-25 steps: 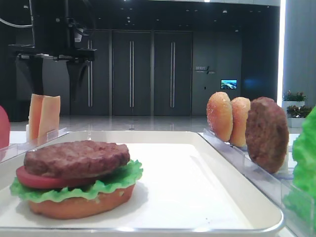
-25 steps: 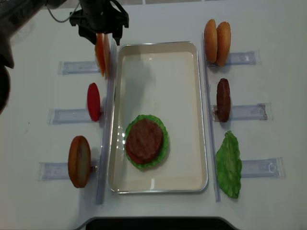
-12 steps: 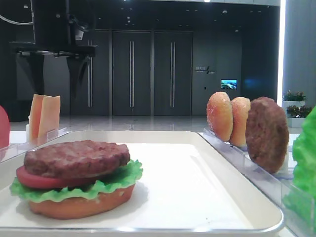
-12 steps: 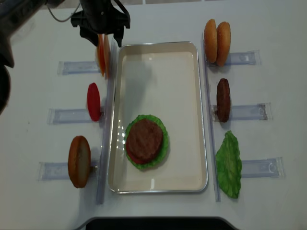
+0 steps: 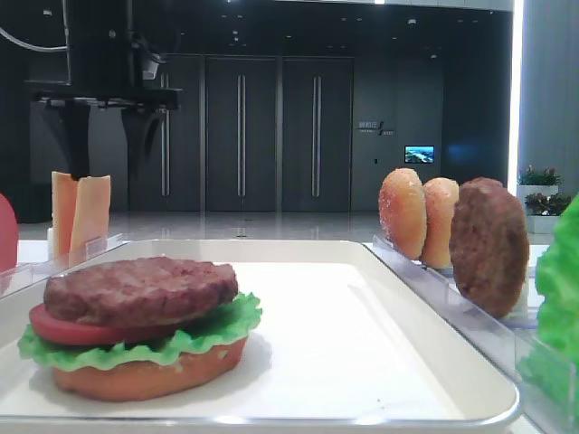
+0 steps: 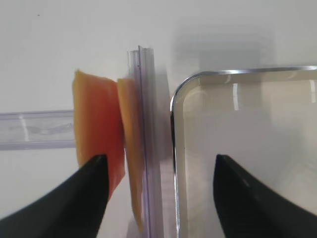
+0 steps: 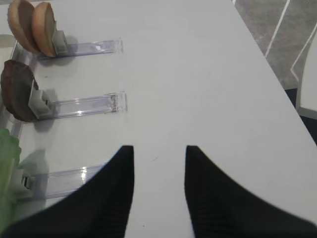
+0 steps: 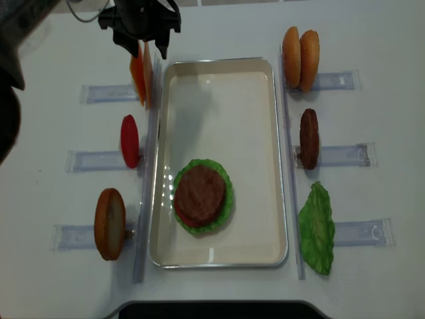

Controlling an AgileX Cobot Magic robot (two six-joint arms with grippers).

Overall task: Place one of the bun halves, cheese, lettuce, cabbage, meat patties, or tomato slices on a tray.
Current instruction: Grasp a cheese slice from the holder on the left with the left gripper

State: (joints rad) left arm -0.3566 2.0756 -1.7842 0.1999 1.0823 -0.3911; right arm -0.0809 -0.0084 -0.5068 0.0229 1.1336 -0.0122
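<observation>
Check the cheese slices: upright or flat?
Upright. Both cheese slices stand on edge in their clear holder, beside the tray.

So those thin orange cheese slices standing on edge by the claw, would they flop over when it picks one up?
Probably somewhat. The thin pale-orange square cheese slices are very slim sheets, so likely light and bendy. They stand upright only because the clear plastic holder strip props them, so a nudge might tip them. Their smooth faces may slip between the left claw fingers.

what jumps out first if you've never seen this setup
The half-built burger near the front of the cream tray: a brown patty over tomato, lettuce and a bun half. Next, the left claw, jaws spread, poised over two upright cheese slices just outside the tray's far left corner.
</observation>
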